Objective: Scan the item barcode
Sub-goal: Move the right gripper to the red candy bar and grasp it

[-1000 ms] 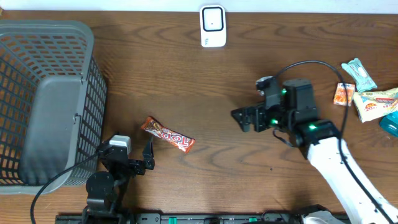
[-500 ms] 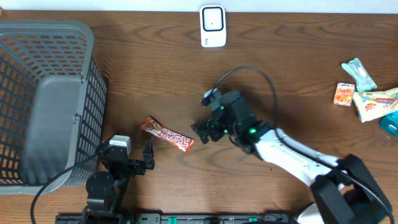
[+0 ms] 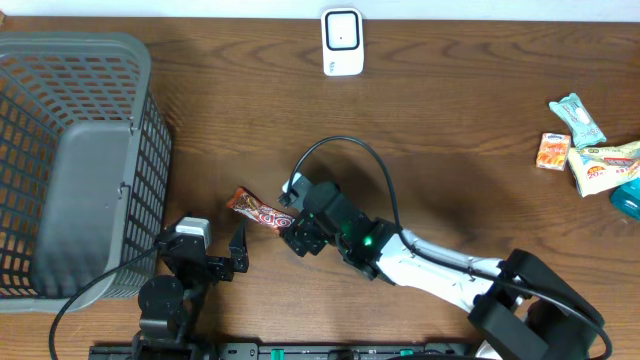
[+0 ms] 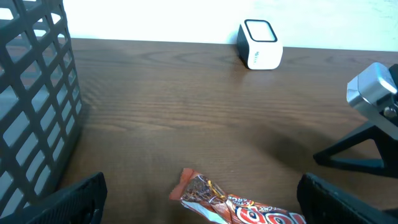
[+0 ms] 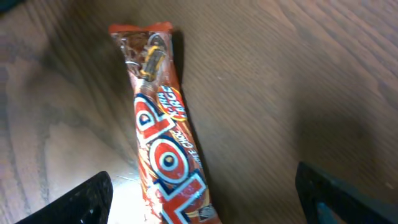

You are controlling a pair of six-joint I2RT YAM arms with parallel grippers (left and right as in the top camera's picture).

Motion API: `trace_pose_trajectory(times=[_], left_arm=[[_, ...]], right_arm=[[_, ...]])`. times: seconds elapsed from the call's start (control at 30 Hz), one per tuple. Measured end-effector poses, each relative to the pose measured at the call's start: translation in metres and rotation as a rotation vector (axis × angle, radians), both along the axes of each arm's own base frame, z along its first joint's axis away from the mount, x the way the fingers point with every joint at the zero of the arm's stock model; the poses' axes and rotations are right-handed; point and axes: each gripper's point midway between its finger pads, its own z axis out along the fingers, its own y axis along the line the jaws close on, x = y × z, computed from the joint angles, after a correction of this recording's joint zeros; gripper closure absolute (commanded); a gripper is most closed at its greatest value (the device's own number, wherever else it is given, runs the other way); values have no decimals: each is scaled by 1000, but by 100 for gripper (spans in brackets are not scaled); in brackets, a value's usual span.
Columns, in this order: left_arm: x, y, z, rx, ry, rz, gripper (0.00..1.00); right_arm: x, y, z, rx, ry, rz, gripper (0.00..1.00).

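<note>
The item is a red and orange candy bar [image 3: 254, 209] lying flat on the wooden table, also seen as the bar [image 5: 163, 146] in the right wrist view and the bar [image 4: 233, 204] in the left wrist view. No barcode shows on its upper face. My right gripper [image 3: 300, 233] hovers open over the bar's right end, and the right gripper [image 5: 208, 199] has one finger on each side of the wrapper without touching it. My left gripper [image 3: 205, 250] rests open near the front edge, left of the bar. The white scanner [image 3: 342, 42] stands at the far edge.
A grey mesh basket [image 3: 70, 160] fills the left side, and the basket wall [image 4: 31, 112] stands close to my left gripper. Several snack packets [image 3: 585, 150] lie at the far right. The right arm's black cable [image 3: 345, 150] loops above the bar.
My right arm has swept left across the table, from the right of centre to directly over the candy bar's right end. The left arm and the bar have not moved.
</note>
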Motion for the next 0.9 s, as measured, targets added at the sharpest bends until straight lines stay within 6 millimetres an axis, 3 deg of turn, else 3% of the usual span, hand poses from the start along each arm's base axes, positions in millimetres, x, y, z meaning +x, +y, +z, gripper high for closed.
trace_pose_trajectory(times=[0.13,0.3,0.47,0.6,0.63,0.7,0.9], left_arm=[[0,0,0,0,0,0,2],[0,0,0,0,0,0,2],[0,0,0,0,0,0,2],[0,0,0,0,0,0,2],[0,0,0,0,0,0,2],[0,0,0,0,0,0,2],[0,0,0,0,0,0,2]], right_arm=[[-1,6,-7,-2,-13,5,15],[-15,19,-32,-31,1,47,18],[-28,31,-33,-34,-17,95,32],[-27,30,-34,-43,-29,88,34],[-26,29,-35,-47,-31,83,44],[-26,28,-40,-61,-32,81,52],[-24,27,-51,-97,-56,101,50]])
